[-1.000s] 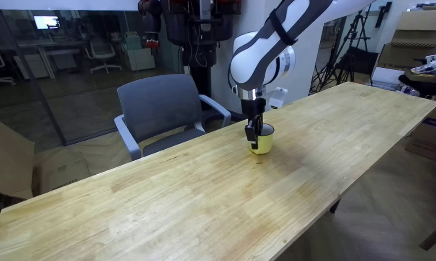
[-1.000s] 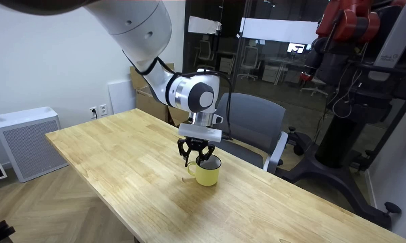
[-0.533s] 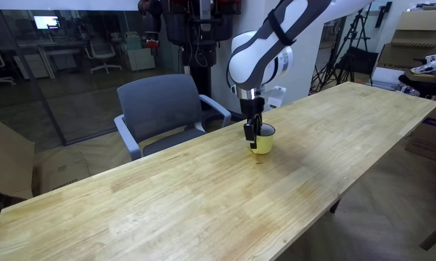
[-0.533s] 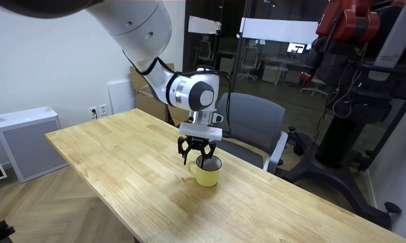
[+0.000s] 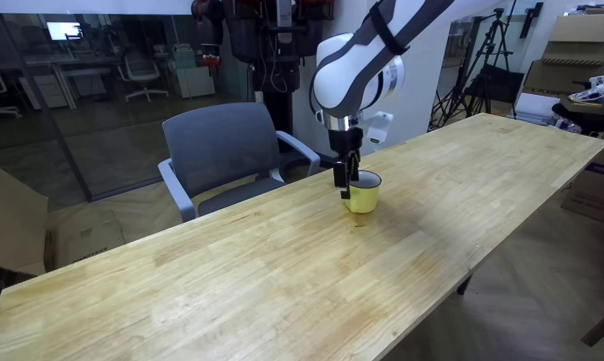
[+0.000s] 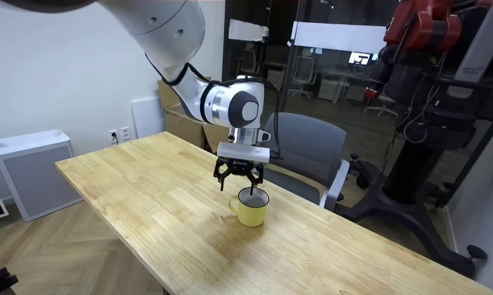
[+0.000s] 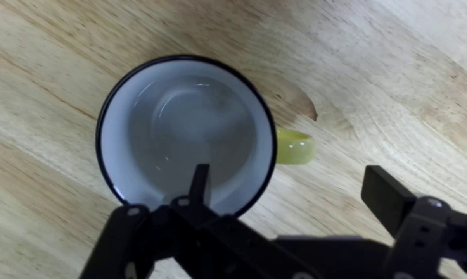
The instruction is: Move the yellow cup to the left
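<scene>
Two words (image 6: pixel 473 70), "rethink robotics", mark another robot (image 6: pixel 439 102); the gripper (image 6: pixel 236 191) hangs spread at the yellow cup (image 6: pixel 251 215).

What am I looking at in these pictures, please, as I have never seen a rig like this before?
This is a white robot arm, steered remotely by a person. Both exterior views are taken from outside the robot, from different places; the wrist view looks down from the arm's own wrist, past two black fingers. On the long wooden table a yellow cup stands upright, with a handle on its side. Nothing is held: the fingers are spread apart, and in the wrist view one of them overlaps the cup.
</scene>
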Robot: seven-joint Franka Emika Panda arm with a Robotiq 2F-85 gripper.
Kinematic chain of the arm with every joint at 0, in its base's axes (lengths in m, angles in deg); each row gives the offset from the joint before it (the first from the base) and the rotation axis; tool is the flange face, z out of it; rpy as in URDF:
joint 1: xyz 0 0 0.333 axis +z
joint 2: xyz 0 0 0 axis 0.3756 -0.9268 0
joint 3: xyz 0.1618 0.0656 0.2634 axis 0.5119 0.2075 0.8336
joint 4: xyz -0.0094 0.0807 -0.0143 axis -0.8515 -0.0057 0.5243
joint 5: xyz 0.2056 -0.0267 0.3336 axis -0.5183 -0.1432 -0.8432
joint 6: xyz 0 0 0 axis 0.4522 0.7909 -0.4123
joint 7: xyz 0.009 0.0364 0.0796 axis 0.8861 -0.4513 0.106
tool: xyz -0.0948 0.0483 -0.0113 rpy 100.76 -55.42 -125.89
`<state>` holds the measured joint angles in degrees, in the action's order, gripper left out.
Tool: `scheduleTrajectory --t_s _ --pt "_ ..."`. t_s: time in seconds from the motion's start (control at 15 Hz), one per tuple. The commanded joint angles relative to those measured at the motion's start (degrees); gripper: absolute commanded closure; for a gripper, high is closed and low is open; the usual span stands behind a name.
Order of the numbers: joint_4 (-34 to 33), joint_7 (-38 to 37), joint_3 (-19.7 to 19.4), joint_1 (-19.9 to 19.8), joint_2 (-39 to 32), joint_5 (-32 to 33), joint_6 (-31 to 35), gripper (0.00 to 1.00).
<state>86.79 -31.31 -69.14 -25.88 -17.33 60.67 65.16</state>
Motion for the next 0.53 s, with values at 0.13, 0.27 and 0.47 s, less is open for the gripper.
scheduleTrajectory --t_s 0.13,0.27,0.47 --pt "4.6 -5.3 -1.2 2.7 6.5 2.3 -0.7 0.0" --pt "5.8 -6.5 -1.1 3.1 8.3 2.3 -1.6 0.0" --pt "3.6 -4.5 -0.1 2.3 6.6 1.4 -1.8 0.0"
